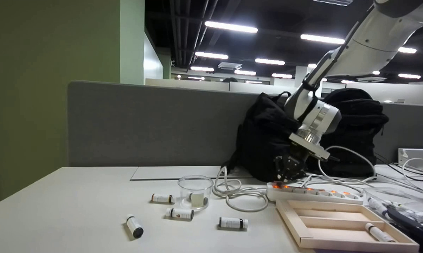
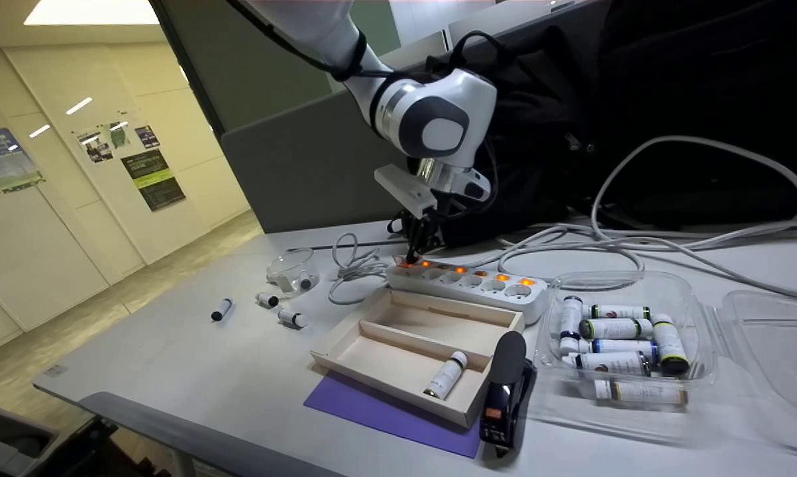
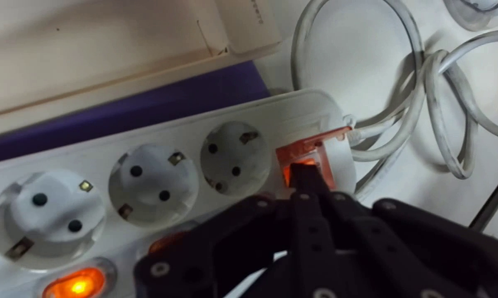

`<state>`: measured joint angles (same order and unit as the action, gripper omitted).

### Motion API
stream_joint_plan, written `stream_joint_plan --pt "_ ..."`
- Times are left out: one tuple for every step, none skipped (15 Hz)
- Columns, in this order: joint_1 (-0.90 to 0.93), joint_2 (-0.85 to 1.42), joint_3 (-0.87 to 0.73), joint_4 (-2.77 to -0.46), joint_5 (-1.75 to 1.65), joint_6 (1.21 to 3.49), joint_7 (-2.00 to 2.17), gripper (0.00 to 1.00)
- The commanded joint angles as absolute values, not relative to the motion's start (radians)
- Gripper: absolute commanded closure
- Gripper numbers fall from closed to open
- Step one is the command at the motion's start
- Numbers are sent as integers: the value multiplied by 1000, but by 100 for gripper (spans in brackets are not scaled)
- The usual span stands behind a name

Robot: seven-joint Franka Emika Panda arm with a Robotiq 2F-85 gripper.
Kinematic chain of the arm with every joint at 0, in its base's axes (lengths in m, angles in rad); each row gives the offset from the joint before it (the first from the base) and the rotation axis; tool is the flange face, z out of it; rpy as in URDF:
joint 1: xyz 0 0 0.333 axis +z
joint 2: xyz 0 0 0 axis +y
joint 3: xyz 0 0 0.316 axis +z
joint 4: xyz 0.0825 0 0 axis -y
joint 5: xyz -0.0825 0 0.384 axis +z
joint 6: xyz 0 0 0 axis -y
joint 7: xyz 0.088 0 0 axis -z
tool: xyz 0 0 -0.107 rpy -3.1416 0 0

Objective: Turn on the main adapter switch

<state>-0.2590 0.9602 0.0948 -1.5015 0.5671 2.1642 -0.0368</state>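
Observation:
The main adapter is a long white power strip [image 3: 191, 140] behind the wooden frame; it shows in both exterior views [image 1: 315, 197] [image 2: 464, 296]. Its switch [image 3: 287, 176] glows orange at the cable end, inside a reddish surround with a raised flap. My gripper [image 3: 308, 174] points down with its fingers together and nothing between them. Its black tips cover most of the switch; contact cannot be told for sure. In both exterior views the gripper [image 1: 281, 181] [image 2: 411, 257] is low at that end of the strip. Several smaller orange lights along the strip are lit; one looks dim.
The pale wooden frame [image 2: 371, 322] lies along the strip, with a vial inside. Coiled white cable [image 1: 237, 193] lies beside the switch end. A clear cup [image 1: 197, 179] and loose vials stand beyond it. A clear box [image 2: 696, 331] of vials and black backpacks [image 1: 260, 140] are near.

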Motion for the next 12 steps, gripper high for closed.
stream_joint_plan --pt "-197 939 41 -1470 482 2151 34 100" --pt "-183 895 39 -1476 453 2144 35 100" --pt "-169 862 36 -1477 424 2131 35 100" --pt "-146 819 27 -1491 385 2133 36 100" --pt "-131 790 24 -1493 354 2129 31 100" --pt "-120 757 27 -1489 322 2097 24 87" --pt "-111 724 33 -1478 298 2047 14 74" --pt "-96 692 35 -1462 275 1980 26 67" --pt "-77 661 32 -1442 247 1900 39 61" --pt "-65 648 30 -1421 227 1835 47 53" --pt "-86 685 40 -1444 272 1928 4 71" --pt "-73 656 38 -1437 256 1879 14 64"
